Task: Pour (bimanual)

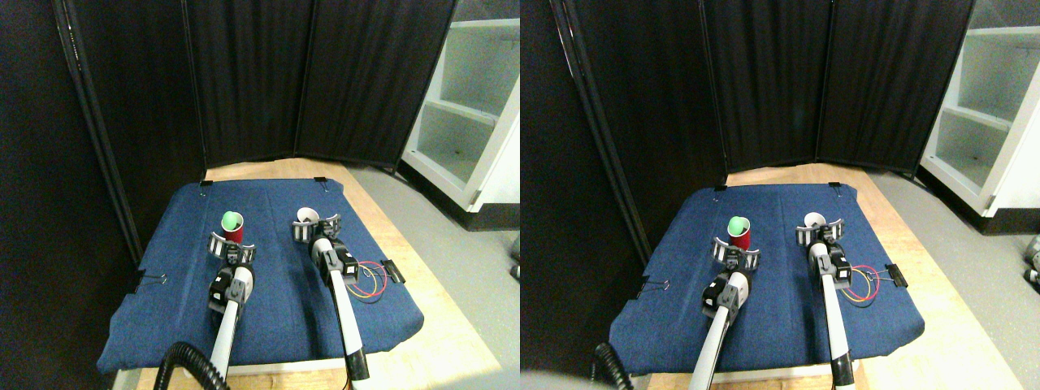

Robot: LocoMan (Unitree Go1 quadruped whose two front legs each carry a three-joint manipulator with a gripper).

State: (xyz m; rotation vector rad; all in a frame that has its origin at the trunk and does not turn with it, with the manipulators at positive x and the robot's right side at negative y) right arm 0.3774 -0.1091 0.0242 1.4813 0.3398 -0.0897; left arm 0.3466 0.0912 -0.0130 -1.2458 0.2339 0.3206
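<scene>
Red cup [233,233] with green contents upright on blue cloth [276,317], left gripper [231,246] spread around its base, white cup [307,216] to its right, right gripper [316,231] spread around it, wires [367,284] nearby.

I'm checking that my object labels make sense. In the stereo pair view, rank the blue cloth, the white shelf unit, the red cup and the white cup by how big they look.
1. blue cloth, largest by far.
2. white shelf unit, though the picture edge cuts it off and it stands farther back.
3. red cup and white cup: they look alike, and grippers partly hide both, so I won't rank them.
</scene>
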